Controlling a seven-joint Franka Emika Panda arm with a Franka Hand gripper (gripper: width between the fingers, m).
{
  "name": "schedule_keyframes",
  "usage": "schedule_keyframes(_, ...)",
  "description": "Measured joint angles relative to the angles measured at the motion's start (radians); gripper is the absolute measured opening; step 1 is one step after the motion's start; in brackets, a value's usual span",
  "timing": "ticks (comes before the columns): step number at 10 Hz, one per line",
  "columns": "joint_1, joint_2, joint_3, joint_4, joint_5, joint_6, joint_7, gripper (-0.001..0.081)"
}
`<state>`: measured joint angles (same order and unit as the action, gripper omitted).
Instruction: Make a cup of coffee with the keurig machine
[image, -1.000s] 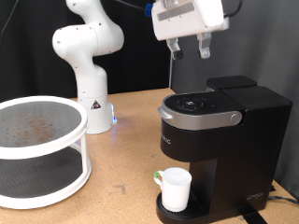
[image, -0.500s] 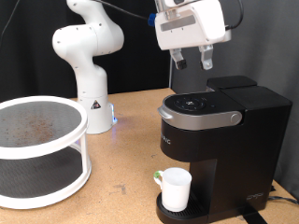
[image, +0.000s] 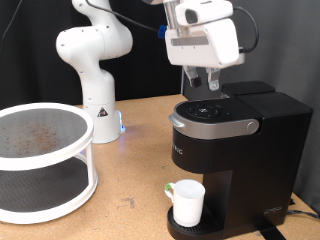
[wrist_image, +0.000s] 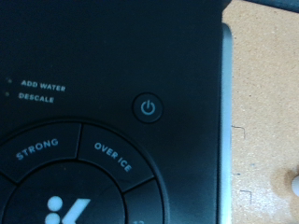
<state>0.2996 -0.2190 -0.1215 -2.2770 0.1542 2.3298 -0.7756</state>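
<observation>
The black keurig machine (image: 235, 150) stands at the exterior view's right, with its lid down. The white cup (image: 187, 202) stands upright on the drip tray under the spout. My gripper (image: 204, 86) points down just above the machine's silver-rimmed button panel (image: 212, 111), with nothing between its fingers. The wrist view looks close onto the machine's top (wrist_image: 112, 56), showing the power button (wrist_image: 148, 107) and the STRONG and OVER ICE keys. My fingers do not show there.
A white two-tier round rack (image: 45, 160) stands at the exterior view's left. The lower part of my own white arm (image: 95, 60) stands at the back on the wooden table (image: 135, 160). A small green patch is on the cup's handle.
My gripper has come down, from well above the machine to just over its button panel. The cup and machine have not moved.
</observation>
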Motion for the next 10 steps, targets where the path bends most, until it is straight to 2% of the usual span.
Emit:
schedule_keyframes(1,0.0,0.013,0.0,0.0,0.002,0.004,0.0,0.0425)
schedule_keyframes(2,0.0,0.024,0.0,0.0,0.004,0.008,0.0,0.0425)
schedule_keyframes(3,0.0,0.036,-0.001,0.0,0.008,0.008,0.0,0.0287)
schedule_keyframes(4,0.0,0.048,-0.001,0.0,0.011,0.009,0.0,0.0095)
schedule_keyframes(5,0.0,0.059,-0.001,0.0,0.017,0.009,-0.002,0.0095)
schedule_keyframes(6,0.0,0.069,-0.001,0.0,0.025,0.009,-0.007,0.0029)
schedule_keyframes(7,0.0,0.076,-0.001,0.0,0.034,0.009,-0.012,0.0009)
schedule_keyframes(10,0.0,0.095,-0.001,0.001,0.055,0.009,-0.025,0.0003)
